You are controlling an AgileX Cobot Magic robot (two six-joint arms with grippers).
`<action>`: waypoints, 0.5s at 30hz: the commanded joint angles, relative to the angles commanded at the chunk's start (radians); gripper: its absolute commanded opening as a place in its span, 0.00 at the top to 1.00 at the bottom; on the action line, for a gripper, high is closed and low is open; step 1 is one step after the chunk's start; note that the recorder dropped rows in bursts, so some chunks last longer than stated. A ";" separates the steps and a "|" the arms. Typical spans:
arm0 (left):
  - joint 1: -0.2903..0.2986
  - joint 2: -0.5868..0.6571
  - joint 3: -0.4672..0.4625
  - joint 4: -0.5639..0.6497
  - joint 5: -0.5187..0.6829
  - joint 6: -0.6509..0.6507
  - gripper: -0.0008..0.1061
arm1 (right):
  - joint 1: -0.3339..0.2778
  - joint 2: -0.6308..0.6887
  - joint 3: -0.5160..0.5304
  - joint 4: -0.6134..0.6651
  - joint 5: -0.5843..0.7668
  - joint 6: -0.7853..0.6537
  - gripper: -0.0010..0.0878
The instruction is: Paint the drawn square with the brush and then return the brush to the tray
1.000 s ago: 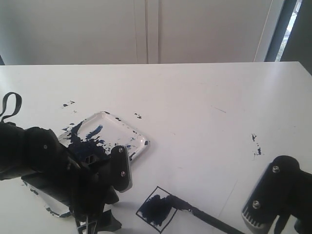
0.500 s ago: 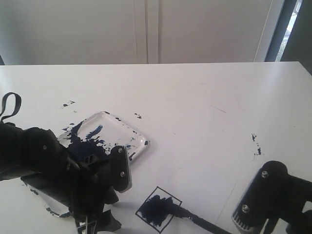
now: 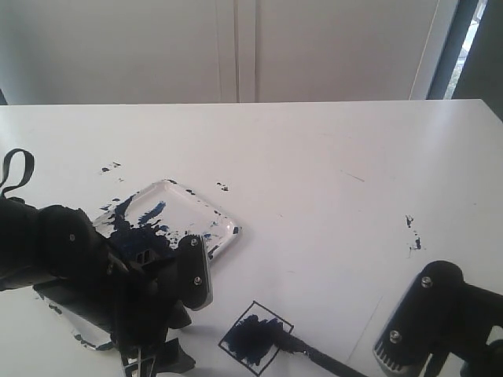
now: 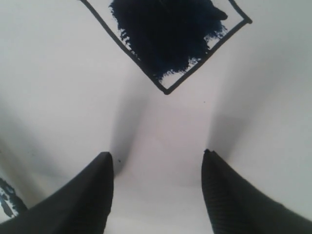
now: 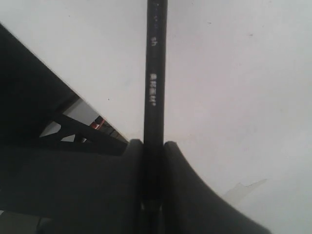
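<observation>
The white table [image 3: 330,157] carries everything. The clear tray [image 3: 182,191], smeared with dark blue paint, sits on its left part, and its near end is hidden behind the left arm.

The left gripper [image 4: 156,155] hangs low between the tray and the drawn square [image 3: 255,336]. It points down at bare table just beside the outline, with its fingers spread wide and nothing between them.

The right gripper [image 5: 153,145] is low at the near right. Its fingers are pinched narrowly on the black handle of the brush [image 3: 324,362], which slants across the table toward the square.

The bristle end probably rests on the square's right side, though in the exterior view it merges with the wet paint.

The square lies just in front of the tray. Its middle is filled dark blue, with white showing along the edges and in the corners.

The step in hand looks like filling in. Doing it well calls for:

- short, light strokes from the painted middle out toward each white corner;
- stopping at the thin black line;
- keeping the handle at a steady slant so that the bristles neither splay nor skip;
- staying clear of the left gripper.
</observation>
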 joint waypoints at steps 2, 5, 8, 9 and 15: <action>0.000 0.000 0.000 0.002 0.000 0.000 0.44 | 0.000 0.000 0.000 0.018 0.000 -0.017 0.99; 0.000 0.000 0.000 0.002 0.000 0.000 0.44 | 0.000 0.000 0.000 0.045 0.000 -0.044 0.99; 0.000 0.000 0.000 0.002 0.000 0.000 0.44 | 0.000 0.000 0.000 0.066 0.000 -0.066 0.99; 0.000 0.000 0.000 0.002 0.000 0.000 0.44 | 0.000 0.000 0.000 0.072 0.000 -0.066 0.99; 0.000 0.000 0.000 0.007 0.000 0.000 0.44 | 0.000 -0.004 0.000 0.056 0.000 -0.060 0.99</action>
